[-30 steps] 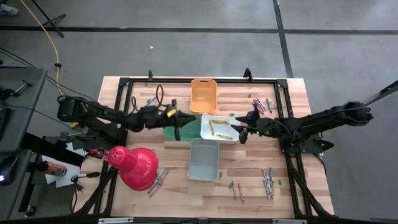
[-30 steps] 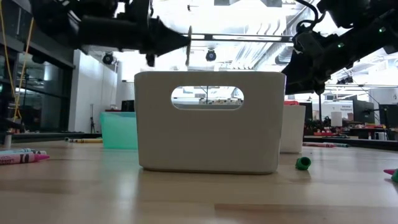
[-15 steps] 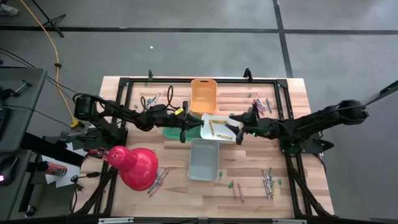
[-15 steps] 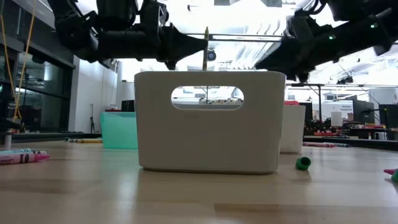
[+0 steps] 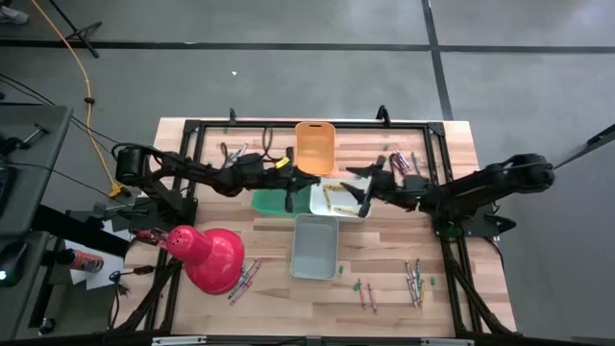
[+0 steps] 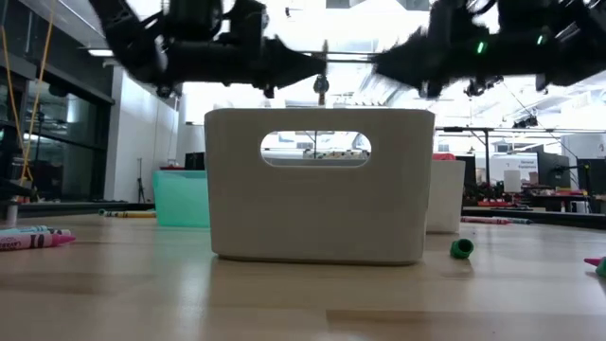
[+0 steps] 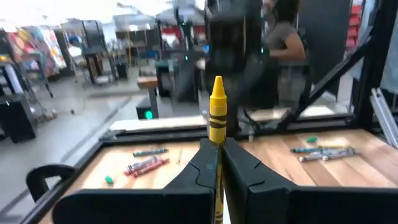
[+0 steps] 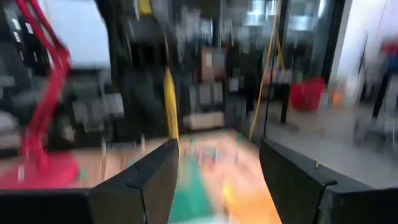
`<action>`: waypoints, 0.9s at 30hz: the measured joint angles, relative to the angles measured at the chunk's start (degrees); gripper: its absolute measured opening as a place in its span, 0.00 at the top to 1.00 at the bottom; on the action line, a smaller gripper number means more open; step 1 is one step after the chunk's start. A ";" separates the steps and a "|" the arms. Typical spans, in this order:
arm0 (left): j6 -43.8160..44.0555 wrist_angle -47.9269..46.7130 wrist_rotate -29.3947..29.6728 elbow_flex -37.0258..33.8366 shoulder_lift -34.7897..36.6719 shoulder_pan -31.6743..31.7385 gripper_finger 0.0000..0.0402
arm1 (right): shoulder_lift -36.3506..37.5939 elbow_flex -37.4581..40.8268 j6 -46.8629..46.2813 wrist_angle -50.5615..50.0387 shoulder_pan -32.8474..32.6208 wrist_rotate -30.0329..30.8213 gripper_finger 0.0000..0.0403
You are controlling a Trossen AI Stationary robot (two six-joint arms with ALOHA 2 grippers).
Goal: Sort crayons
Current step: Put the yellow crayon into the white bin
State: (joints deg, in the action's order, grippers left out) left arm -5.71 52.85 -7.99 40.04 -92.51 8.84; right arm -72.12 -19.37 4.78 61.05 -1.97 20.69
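Note:
My left gripper (image 5: pixel 313 182) reaches level from the table's left to the white bin's (image 5: pixel 354 208) left edge. It is shut on a yellow crayon (image 7: pixel 217 111) that stands upright. The white bin holds a few yellow crayons (image 5: pixel 333 196). My right gripper (image 5: pixel 359 188) is open and empty, level over the same bin's right part, facing the left one; its fingers (image 8: pixel 149 180) show wide apart. Loose crayons lie on the wood at the far right (image 5: pixel 402 161), near right (image 5: pixel 415 281), far left (image 5: pixel 232 154) and by the lamp (image 5: pixel 245 279). My left gripper pinches the yellow crayon's wrapped shaft (image 7: pixel 217 144) between its two fingertips. The fingers come level from the table's left and lie across the crayon. The crayon stands upright with its pointed tip up, sticks out above and below the fingers, and hangs clear of the bins.
A green bin (image 5: pixel 272 201) stands left of the white one, an orange bin (image 5: pixel 314 147) behind it and a grey bin (image 5: pixel 315 246) in front. A red lamp (image 5: pixel 208 257) sits at the near left. A black frame (image 5: pixel 288 123) rims the table.
My left gripper has carried the crayon toward the table's right, from over the green bin to the white bin's left edge, rolling a little; the crayon stays upright. My right gripper has tipped up from pointing down to level, risen, and shifted slightly left, still open.

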 joint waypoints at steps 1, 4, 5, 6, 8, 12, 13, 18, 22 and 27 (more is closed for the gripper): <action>-0.66 -4.30 0.00 2.21 0.00 -0.21 1.00 | 2.01 -0.02 1.45 0.44 -0.22 0.15 0.45; -3.29 -19.47 0.86 9.79 -0.71 -1.16 1.00 | 8.47 -0.02 3.07 0.36 -1.01 0.30 0.45; -3.74 -24.46 1.78 12.39 -1.30 -1.55 1.00 | 10.55 -0.02 2.97 -0.17 -1.31 0.29 0.45; -4.01 -29.15 2.80 14.73 -1.85 -2.02 1.00 | 12.38 -0.02 2.70 -0.96 -1.61 0.31 0.45; -5.27 -37.00 4.28 20.26 -4.00 -2.95 1.00 | 15.99 -0.05 1.46 -4.02 -2.28 0.33 0.45; -6.24 -52.36 6.01 30.73 -9.90 -4.42 1.00 | 21.53 -0.05 -1.26 -11.21 -3.31 0.33 0.45; -6.55 -55.74 6.08 33.25 -11.67 -4.66 1.00 | 22.57 -0.05 -1.36 -12.65 -3.45 0.33 0.45; -8.65 -71.39 8.26 45.41 -20.59 -5.27 1.00 | 26.42 -0.05 -1.32 -17.19 -3.44 0.35 0.45; -10.50 -79.94 11.88 53.72 -26.71 -4.99 1.00 | 27.81 -0.05 -1.33 -18.63 -3.44 0.37 0.45; -10.87 -85.83 11.46 60.81 -31.98 -3.72 1.00 | 27.91 -0.05 -1.31 -18.85 -3.44 0.37 0.45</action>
State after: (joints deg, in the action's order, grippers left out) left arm -16.58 -32.98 3.48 100.85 -124.49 5.12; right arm -44.21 -19.42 3.48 42.19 -5.41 21.06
